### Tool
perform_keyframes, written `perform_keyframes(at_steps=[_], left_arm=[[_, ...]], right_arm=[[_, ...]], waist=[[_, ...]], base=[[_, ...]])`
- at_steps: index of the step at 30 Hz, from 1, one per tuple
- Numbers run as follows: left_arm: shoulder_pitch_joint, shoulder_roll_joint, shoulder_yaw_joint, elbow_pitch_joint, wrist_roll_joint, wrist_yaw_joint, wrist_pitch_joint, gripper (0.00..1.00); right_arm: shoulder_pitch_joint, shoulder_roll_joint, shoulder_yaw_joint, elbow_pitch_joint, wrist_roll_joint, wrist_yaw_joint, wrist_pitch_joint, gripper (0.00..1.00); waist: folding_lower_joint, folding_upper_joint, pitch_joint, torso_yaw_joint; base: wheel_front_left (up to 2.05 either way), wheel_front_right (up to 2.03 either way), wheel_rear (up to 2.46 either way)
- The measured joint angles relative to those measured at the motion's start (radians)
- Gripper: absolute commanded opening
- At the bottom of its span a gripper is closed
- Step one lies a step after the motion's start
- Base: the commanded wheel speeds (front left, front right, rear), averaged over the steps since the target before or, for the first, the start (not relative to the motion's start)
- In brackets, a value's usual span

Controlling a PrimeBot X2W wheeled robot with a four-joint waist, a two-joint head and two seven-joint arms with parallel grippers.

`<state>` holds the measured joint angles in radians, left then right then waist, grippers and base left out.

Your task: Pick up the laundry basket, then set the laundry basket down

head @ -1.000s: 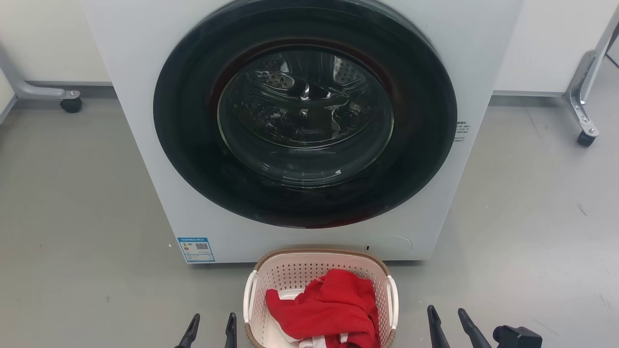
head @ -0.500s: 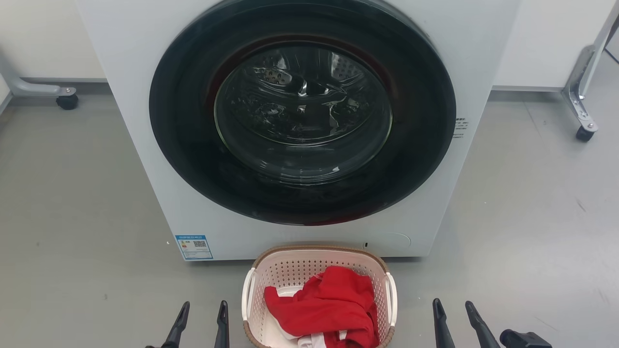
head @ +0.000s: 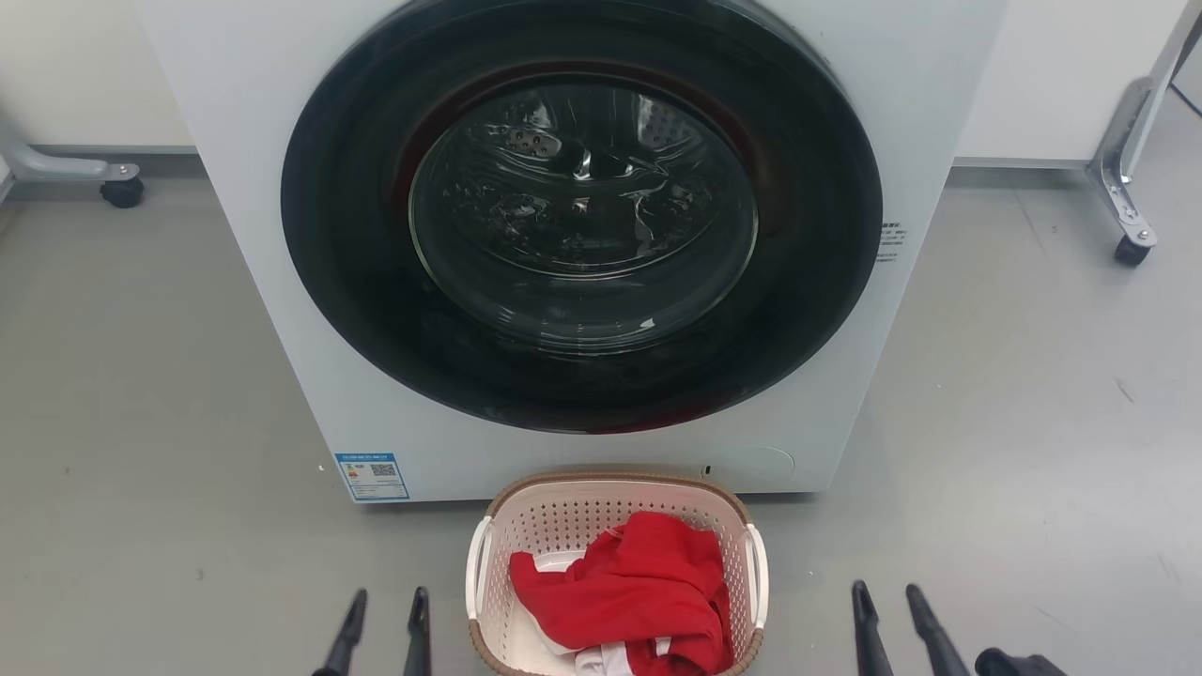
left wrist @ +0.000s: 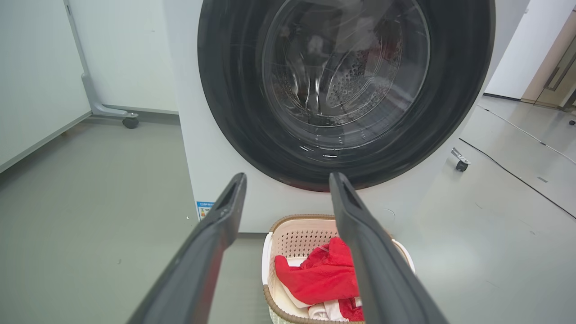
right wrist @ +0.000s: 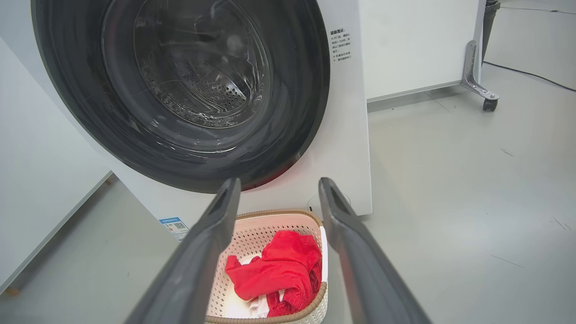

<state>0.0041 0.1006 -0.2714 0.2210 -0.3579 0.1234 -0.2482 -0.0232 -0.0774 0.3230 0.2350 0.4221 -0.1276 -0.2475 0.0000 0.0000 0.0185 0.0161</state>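
Basket between left fingers and right fingers.

Grey floor is lying open on both sides of the laundry basket, leaving the left hand and the right hand room beside its side handles. The washer is standing just behind the basket, walling off its far side, and red clothing is lying heaped inside it.

laundry basket looks like matt cream plastic with a woven-look brown rim, soft red cloth inside, washer is smooth white with a glossy glass door, floor is matt grey
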Motion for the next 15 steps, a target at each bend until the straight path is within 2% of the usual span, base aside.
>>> perform_keyframes(at_steps=[8, 15], left_arm=[[0.044, -0.006, -0.004, 0.073, -0.005, -0.001, 0.002, 0.0], [0.043, -0.008, 0.021, 0.073, -0.083, -0.019, 0.028, 0.0]], right_arm=[[0.046, 0.001, 0.004, 0.075, 0.007, 0.0, 0.005, 0.0], [0.046, 0.003, -0.027, 0.074, 0.083, 0.014, 0.028, 0.0]], waist=[[0.0, 0.0, 0.0, 0.0], [0.0, 0.0, -0.001, -0.002]], base=[[0.0, 0.0, 0.0], [0.0, 0.0, 0.0]])
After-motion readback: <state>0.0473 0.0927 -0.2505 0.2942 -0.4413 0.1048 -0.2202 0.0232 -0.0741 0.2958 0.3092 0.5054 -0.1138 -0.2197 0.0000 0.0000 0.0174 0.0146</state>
